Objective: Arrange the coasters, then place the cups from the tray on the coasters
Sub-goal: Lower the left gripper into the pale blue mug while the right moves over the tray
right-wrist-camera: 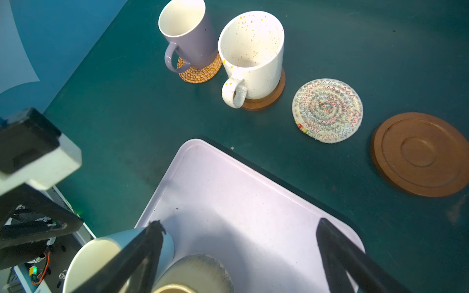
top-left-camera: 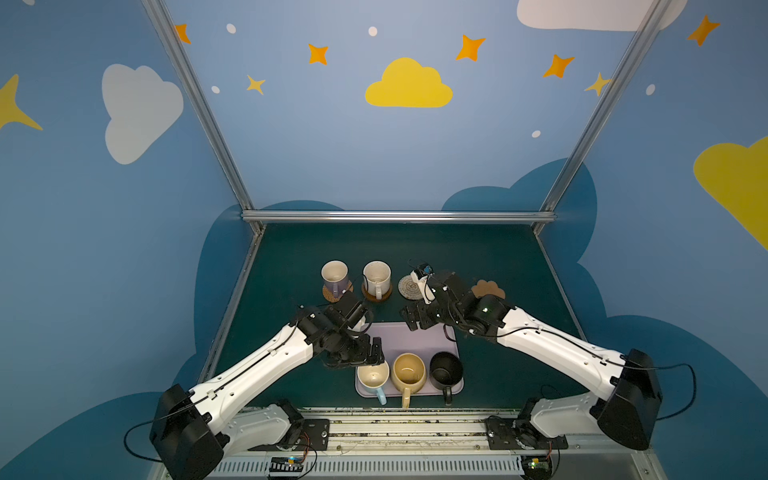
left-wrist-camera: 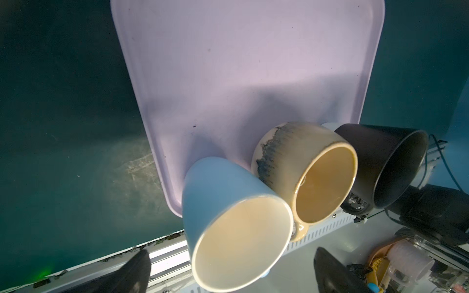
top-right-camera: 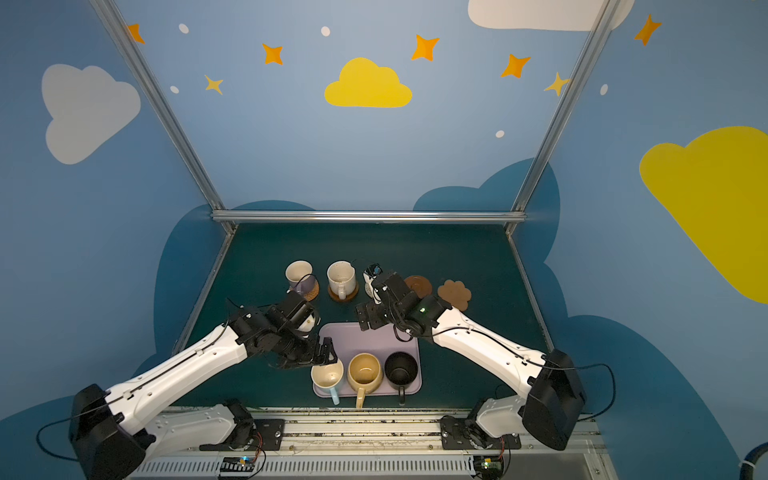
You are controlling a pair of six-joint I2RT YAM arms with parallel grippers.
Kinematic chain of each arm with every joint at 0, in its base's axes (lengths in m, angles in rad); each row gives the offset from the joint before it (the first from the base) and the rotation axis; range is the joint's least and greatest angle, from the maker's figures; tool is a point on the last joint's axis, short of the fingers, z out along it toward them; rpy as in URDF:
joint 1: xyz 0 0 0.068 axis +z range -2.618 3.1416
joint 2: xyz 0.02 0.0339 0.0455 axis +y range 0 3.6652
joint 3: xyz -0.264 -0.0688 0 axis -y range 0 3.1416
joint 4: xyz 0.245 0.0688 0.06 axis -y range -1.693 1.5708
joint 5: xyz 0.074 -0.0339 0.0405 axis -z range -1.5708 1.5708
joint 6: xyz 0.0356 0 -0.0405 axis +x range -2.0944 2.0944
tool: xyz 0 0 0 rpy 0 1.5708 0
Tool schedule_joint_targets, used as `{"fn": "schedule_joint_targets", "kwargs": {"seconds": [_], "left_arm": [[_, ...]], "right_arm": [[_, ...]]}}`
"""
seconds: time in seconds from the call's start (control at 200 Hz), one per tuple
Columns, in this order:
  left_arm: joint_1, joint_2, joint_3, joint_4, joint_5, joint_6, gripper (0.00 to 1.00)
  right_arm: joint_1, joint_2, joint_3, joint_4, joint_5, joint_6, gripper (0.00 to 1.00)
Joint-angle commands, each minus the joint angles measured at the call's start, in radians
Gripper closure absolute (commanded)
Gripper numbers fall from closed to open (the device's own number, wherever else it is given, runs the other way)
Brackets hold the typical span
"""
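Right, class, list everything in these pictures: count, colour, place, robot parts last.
table: one, dark green.
tray: one, pale lilac, near middle of the table.
mugs on the tray: three, light blue mug, mustard yellow mug, black mug, rowed along its near end.
mugs on coasters: two, lilac mug on tan woven coaster, speckled cream mug on dark-brown wooden coaster, beyond the tray.
bare coasters: three, whitish woven coaster, second wooden coaster, paw-shaped cork coaster, continuing that row rightwards.
arms: left arm, right arm, white and black, reaching from the near corners.
left fingers: black, open at the light blue mug.
right fingers: black, open over the tray's bare end.
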Motion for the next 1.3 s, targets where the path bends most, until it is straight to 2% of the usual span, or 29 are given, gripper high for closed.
{"fn": "schedule_joint_targets", "kwargs": {"seconds": [0.0, 0.285, 0.461, 0.646, 0.881, 1.011, 1.296], "left_arm": [[-0.033, -0.017, -0.039, -0.028, -0.044, -0.059, 0.0], [-0.124, -0.018, -0.069, 0.063, -0.064, -0.128, 0.0], [-0.128, 0.004, -0.061, 0.044, -0.09, -0.127, 0.0], [-0.139, 0.008, -0.047, 0.02, -0.059, -0.135, 0.0], [-0.201, 0.001, -0.088, 0.074, -0.057, -0.171, 0.0], [-0.202, 0.01, -0.036, 0.027, -0.125, -0.145, 0.0], [-0.241, 0.04, -0.063, 0.05, -0.101, -0.163, 0.0]], "right_arm": [[0.006, -0.018, -0.021, -0.027, 0.04, 0.01, 0.06], [0.006, -0.021, -0.042, -0.026, 0.067, 0.017, 0.06], [0.007, -0.005, -0.039, -0.032, 0.065, 0.03, 0.06], [0.008, 0.01, -0.042, -0.038, 0.068, 0.036, 0.06], [0.01, 0.038, -0.034, -0.064, 0.071, 0.04, 0.06], [0.012, 0.038, -0.043, -0.064, 0.075, 0.047, 0.06], [0.012, 0.022, -0.073, -0.068, 0.097, 0.058, 0.06]]}}
